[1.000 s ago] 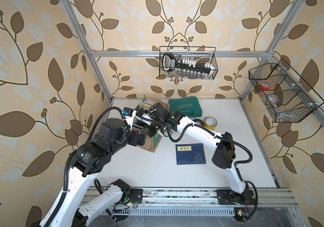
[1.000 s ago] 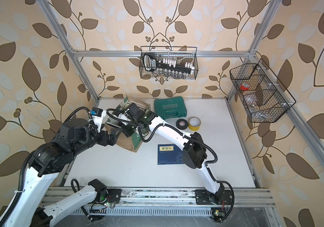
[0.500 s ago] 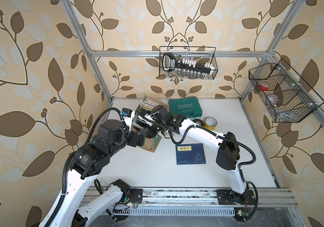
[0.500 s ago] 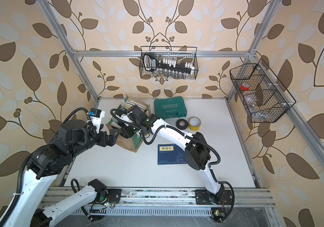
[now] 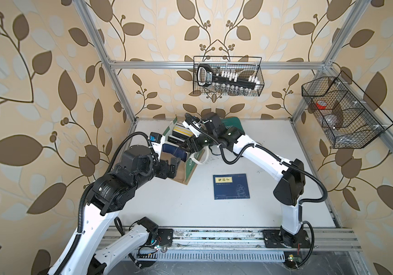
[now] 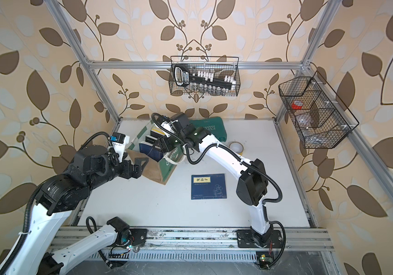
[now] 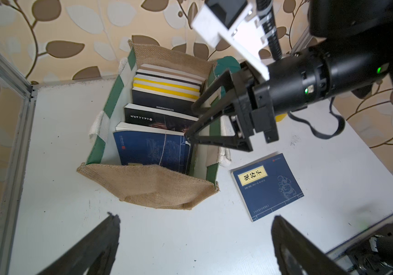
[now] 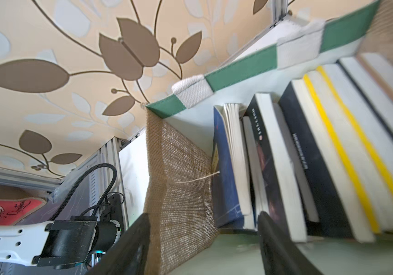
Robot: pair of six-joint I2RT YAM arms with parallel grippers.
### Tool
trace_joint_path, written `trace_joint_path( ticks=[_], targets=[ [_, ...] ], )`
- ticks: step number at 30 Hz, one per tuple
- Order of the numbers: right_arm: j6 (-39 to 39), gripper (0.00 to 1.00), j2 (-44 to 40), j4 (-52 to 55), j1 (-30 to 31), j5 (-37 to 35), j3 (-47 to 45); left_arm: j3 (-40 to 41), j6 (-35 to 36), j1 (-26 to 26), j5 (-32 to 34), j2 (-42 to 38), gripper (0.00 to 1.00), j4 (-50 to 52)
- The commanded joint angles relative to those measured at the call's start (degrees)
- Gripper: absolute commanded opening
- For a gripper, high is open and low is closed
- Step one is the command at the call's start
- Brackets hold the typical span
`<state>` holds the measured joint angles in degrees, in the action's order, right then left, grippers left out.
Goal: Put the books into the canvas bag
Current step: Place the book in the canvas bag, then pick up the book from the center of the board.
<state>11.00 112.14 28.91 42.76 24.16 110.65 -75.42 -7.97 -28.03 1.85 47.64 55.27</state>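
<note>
the canvas bag (image 7: 147, 188) stands mouth-up on the table (image 7: 71, 226), straight ahead of my left end effector (image 7: 194, 226). its long axis runs directly away from that end effector toward the back wall. inside, the books (image 7: 164, 100) stand on edge in a row along that axis, with their faces set across it, tilted one against the next. the nearest navy book (image 7: 152, 150) sits just behind the burlap end wall closest to the left end effector.

my right end effector (image 7: 190, 122) reaches in over the bag's mouth from the side, its fingertips above that navy cover and the black one behind it. its jaws stand apart with nothing clamped. i cannot tell whether one fingertip touches the navy book's corner. the left end effector is spread wide and holds nothing.

a loose navy book (image 7: 266, 185) lies flat and cover-up on the table, beside the bag on the right arm's side and apart from it. beyond the right end effector sit a green tool case (image 6: 212, 128) and a tape roll (image 6: 236, 146).
</note>
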Motion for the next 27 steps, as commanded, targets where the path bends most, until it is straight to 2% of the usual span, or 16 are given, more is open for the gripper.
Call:
trace_joint_path(
  ticks=[1,4,9,13,16,19,24,27],
  targets=[
    [-0.3,0.76,-4.4,-0.6,-0.9,-0.3,-3.8,1.5,0.9,0.4,-9.2,0.0,0.99,-1.2],
    [0.6,0.97,-10.0,-2.7,-2.8,-2.1,-11.2,4.0,1.3,0.3,-18.9,-0.3,0.99,-3.6],
    [5.1,0.98,-22.0,-7.8,-8.7,-6.1,-29.5,9.4,-2.2,0.3,-32.1,-0.7,0.99,-8.5],
    [9.9,0.98,-31.8,-9.9,-13.5,-10.6,-43.7,14.9,-5.9,-0.5,-36.7,-1.3,0.99,-14.3],
    [12.9,0.98,-38.5,-10.2,-16.3,-15.0,-53.3,18.0,-7.2,-3.0,-35.3,-0.8,0.99,-16.6],
    [16.9,0.98,-43.5,-10.4,-18.6,-17.2,-60.9,20.1,-7.8,-8.7,-29.6,0.5,0.99,-18.1],
    [23.1,0.98,-47.9,-10.7,-19.2,-18.7,-70.0,21.7,-10.1,-21.7,-13.7,6.5,0.99,-20.3],
    [27.1,0.98,-49.5,-10.8,-19.2,-19.5,-74.1,22.8,-14.2,-23.9,-5.6,9.8,0.99,-21.8]
  ],
)
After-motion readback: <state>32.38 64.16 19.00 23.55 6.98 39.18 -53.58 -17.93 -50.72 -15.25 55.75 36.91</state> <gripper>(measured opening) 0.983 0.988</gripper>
